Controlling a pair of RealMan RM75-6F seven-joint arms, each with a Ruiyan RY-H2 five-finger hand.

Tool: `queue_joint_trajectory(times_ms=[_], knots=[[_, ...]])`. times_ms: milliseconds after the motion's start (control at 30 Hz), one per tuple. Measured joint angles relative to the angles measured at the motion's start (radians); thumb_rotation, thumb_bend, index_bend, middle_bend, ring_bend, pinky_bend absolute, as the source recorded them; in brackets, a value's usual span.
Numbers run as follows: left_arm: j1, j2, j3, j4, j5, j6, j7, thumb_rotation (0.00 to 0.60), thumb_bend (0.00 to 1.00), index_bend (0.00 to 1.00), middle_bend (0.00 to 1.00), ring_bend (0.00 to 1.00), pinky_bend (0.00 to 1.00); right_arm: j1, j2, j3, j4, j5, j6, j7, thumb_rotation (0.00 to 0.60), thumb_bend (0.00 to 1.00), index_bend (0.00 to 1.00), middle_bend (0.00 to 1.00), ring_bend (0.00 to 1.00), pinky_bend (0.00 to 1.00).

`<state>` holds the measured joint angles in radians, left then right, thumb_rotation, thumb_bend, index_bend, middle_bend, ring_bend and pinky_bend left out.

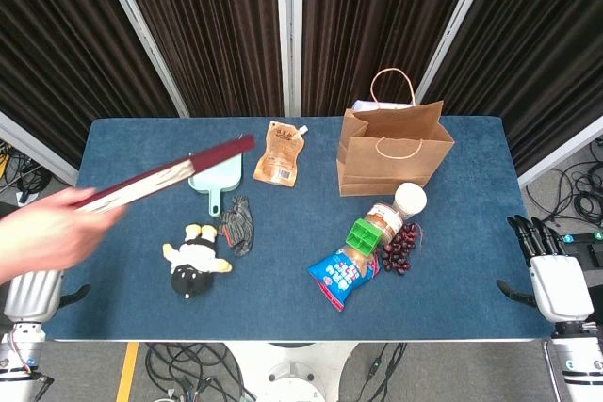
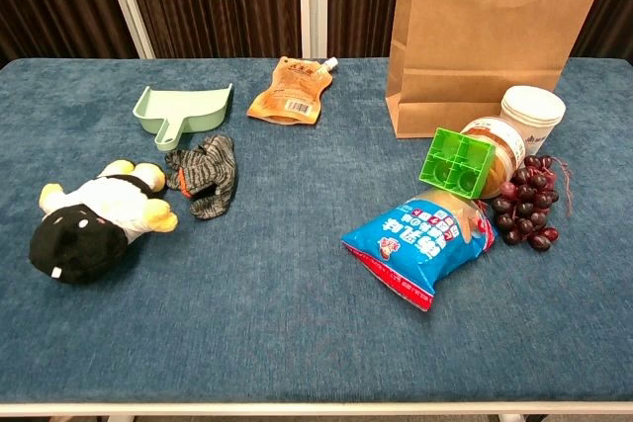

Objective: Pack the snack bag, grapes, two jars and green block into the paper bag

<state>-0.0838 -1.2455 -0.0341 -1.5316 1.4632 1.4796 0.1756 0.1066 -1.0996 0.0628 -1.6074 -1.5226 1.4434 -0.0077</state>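
Packing hasn't started, by my read: every task item sits outside the paper bag [image 1: 391, 150], which stands upright near the far edge of the worktop [image 1: 132, 280], right of centre. The cluster lies just in front of the bag: snack bag [image 1: 341, 275] nearest the front edge, green block [image 1: 362, 232] resting on top of it and against one jar [image 1: 381, 224] lying on its side, a second, white-lidded jar [image 1: 409, 200] just beside that, touching or nearly so, and the grapes [image 1: 399, 247] right of the jars. All five items left to do. Right hand [image 1: 545, 265] hangs off the right edge, fingers extended and slightly spread, holding nothing. Left hand [image 1: 28, 303]: only the back of the hand and the black thumb show at the front-left corner, fingers hidden behind a person's blurred arm [image 1: 52, 225], so can't tell its state. That arm is holding a dark red flat book or board [image 1: 170, 174] over the left part of the worktop. Non-task clutter: mint dustpan [image 2: 183, 108], orange pouch [image 2: 289, 89], grey glove [image 2: 206, 175], plush toy [image 2: 94, 216]. Head view alone shows both robot hands, the person's arm, the bag's handles and something pale poking out of its open top. Chest view shows none of those, crops the bag top, but gives the cluster close up: block tilted on edge, jar contents brown, snack bag lettering legible-ish.
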Motion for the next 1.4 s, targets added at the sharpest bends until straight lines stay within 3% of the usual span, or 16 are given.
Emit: queue_joint_trajectory(times_ms=[367,567,867,1100,1400], knots=[[0.009,0.004,0.004,-0.009,0.004,0.011,0.000,0.600,0.03,0.20,0.24,0.18,0.18,0.004,0.007,-0.011,0.003,-0.031,0.005,0.002,0.600,0.05,0.00,0.07,0.00,0.12],[0.011,0.009,0.003,-0.018,0.009,0.019,0.001,0.600,0.03,0.20,0.24,0.18,0.18,0.056,0.024,-0.022,-0.012,-0.124,-0.032,-0.046,0.600,0.05,0.00,0.08,0.00,0.12],[0.021,0.016,0.002,-0.025,0.005,0.029,0.000,0.600,0.03,0.20,0.24,0.18,0.18,0.243,0.019,-0.040,-0.064,-0.257,-0.287,-0.181,0.600,0.06,0.00,0.08,0.00,0.12],[0.024,0.020,-0.001,-0.022,-0.008,0.025,-0.011,0.600,0.03,0.20,0.24,0.18,0.18,0.398,-0.102,-0.040,-0.045,-0.286,-0.497,-0.318,0.600,0.06,0.00,0.08,0.00,0.12],[0.022,0.016,-0.004,-0.006,-0.020,0.008,-0.034,0.600,0.03,0.20,0.24,0.18,0.18,0.491,-0.229,-0.039,0.042,-0.262,-0.617,-0.419,0.600,0.09,0.00,0.09,0.00,0.12]])
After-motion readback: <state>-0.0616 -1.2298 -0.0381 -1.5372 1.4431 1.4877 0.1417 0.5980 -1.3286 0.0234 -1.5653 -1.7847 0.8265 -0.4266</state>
